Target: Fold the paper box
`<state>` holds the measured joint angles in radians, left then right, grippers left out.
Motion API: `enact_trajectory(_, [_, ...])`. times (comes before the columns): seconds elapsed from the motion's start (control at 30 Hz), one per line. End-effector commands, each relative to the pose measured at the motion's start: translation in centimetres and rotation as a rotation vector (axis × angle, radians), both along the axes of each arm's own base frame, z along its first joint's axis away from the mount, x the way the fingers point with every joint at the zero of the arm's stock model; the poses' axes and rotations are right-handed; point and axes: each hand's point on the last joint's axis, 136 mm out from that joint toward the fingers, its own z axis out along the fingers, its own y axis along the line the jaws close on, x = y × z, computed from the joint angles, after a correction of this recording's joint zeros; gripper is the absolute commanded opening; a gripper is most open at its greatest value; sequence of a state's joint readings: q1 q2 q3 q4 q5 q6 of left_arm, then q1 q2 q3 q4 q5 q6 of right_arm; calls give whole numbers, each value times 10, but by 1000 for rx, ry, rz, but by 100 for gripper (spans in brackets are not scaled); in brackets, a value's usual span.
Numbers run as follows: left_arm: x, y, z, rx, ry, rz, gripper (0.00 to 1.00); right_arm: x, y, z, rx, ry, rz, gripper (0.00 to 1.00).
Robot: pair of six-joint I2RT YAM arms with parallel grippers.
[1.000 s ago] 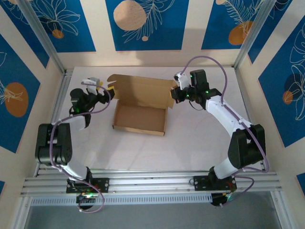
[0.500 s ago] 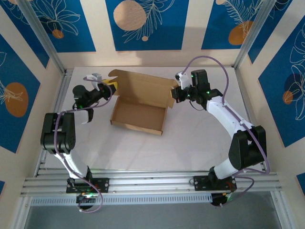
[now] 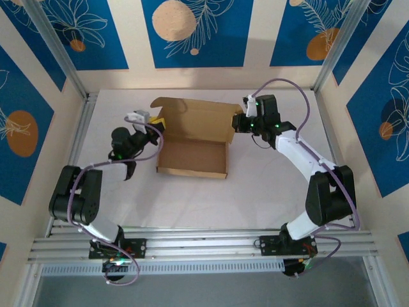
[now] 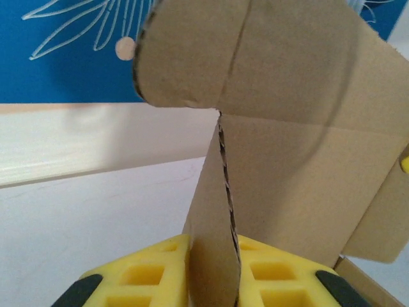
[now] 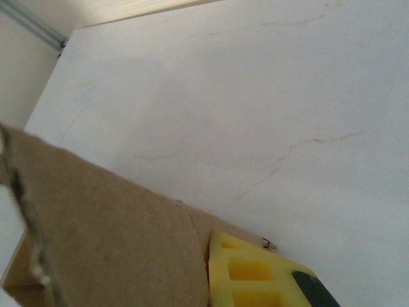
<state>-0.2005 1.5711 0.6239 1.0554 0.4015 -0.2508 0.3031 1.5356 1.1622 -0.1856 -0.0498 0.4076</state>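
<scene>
Both jaws tight on opposite flaps of the paper box (image 3: 192,155), white table (image 3: 255,192) beneath.

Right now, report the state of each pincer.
Left pincer: closed on the paper box, at its left flap.
Right pincer: closed on the paper box, at its right flap.

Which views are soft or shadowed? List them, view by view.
Top external: sharp, raised lid partly shadowed, no glare on the paper box. Left wrist: the close cardboard is slightly soft, shaded under its curled flap. Right wrist: near cardboard edge blurred, table sharp.
</scene>
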Motion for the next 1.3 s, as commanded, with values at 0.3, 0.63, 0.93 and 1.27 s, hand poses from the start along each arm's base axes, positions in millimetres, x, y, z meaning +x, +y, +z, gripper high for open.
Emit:
enact_trajectory(0.3, [-17,9,-28,-89,3,179,28,-21,45,10,38,-150,47,21])
enact_trajectory(0.63, [-23,-1,-46,-57,-3,180,30,-29,58,-4,-91,-369,93,25])
enact_trajectory(0.93, [-31,-4,-44,-32,-23,179,33,-43,45,3,21,-377,9,21])
enact_trajectory(1.27, [-46,-5,-61,11,6,208,35,-66,47,-31,65,-338,-31,18])
